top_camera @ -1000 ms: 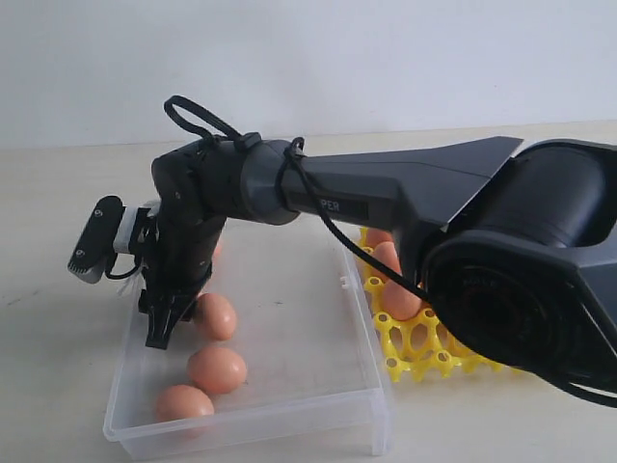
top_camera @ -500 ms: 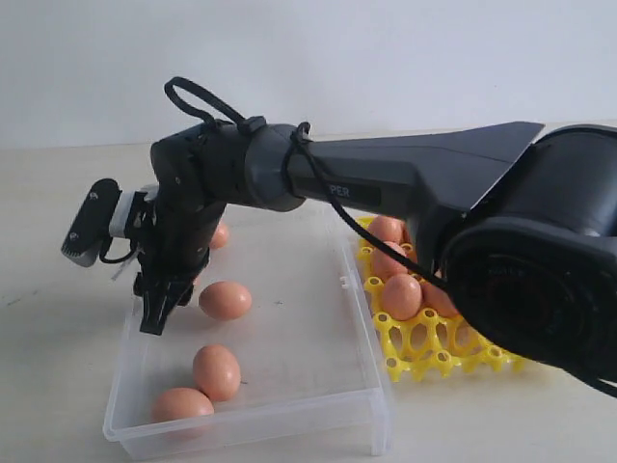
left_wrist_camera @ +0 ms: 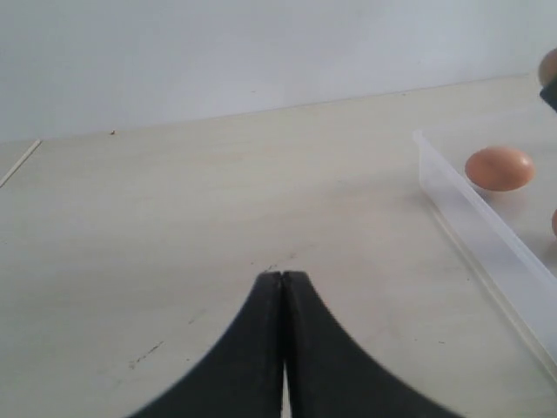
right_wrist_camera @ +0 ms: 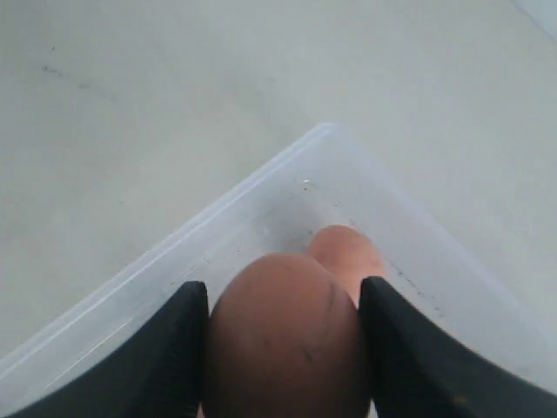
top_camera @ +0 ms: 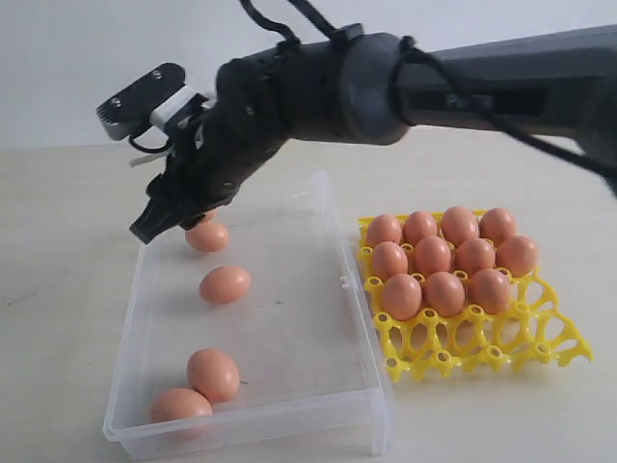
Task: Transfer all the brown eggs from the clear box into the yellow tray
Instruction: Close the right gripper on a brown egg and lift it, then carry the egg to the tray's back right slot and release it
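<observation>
Your R gripper (right_wrist_camera: 283, 296) has risen from the box (top_camera: 251, 424) clamping an egg (right_wrist_camera: 287, 348), L gripper (left_wrist_camera: 283, 283) pinched empty; carry to tray (top_camera: 439, 359).

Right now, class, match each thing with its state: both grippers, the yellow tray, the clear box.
1 left gripper
2 right gripper
3 yellow tray
4 clear box

A holds four loose brown eggs
B shut on a brown egg
C eleven brown eggs in its cups
D shut on nothing

Pairs: 1-D, 2-B, 3-C, 4-A
</observation>
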Controlling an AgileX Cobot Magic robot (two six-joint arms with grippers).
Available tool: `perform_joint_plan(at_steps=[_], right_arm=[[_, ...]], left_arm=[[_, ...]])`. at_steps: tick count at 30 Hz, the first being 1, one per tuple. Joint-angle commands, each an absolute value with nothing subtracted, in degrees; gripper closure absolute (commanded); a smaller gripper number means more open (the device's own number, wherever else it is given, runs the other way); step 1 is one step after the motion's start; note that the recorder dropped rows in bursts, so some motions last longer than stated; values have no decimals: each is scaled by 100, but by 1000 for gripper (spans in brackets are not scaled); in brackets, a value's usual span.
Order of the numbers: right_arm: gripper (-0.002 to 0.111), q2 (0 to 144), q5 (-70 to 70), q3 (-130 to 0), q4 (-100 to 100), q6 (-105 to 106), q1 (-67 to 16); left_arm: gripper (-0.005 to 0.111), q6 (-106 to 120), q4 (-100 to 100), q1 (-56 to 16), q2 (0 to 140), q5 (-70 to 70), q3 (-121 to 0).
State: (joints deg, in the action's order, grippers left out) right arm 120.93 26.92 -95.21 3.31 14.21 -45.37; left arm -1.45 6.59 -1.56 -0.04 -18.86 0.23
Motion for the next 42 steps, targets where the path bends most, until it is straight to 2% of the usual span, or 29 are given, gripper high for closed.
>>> perform_joint_plan(at_steps=[1,11,19,27,32,42], right_arm=[[108,11231,1444,-8172,308,860,-4311],[108,9192,-1400,-4883,1321,345,-3709],[108,8418,-2284,-3253,2275,872,-3313],[108,8199,-2642,-2494,3000,1369,-2724],[108,8223,-2644,-2494,3000,1182,-2203],[108,9241,-2708,-2494,2946,1179,-1620]], left_arm=[[107,-170,668,-164,0,-1809,0],[107,-170,668,-164,0,-1809,0],[107,-170,668,-164,0,-1809,0],[107,-170,668,-164,0,-1809,0],[107,-170,668,-164,0,-1809,0],[107,-170,668,-164,0,-1809,0]])
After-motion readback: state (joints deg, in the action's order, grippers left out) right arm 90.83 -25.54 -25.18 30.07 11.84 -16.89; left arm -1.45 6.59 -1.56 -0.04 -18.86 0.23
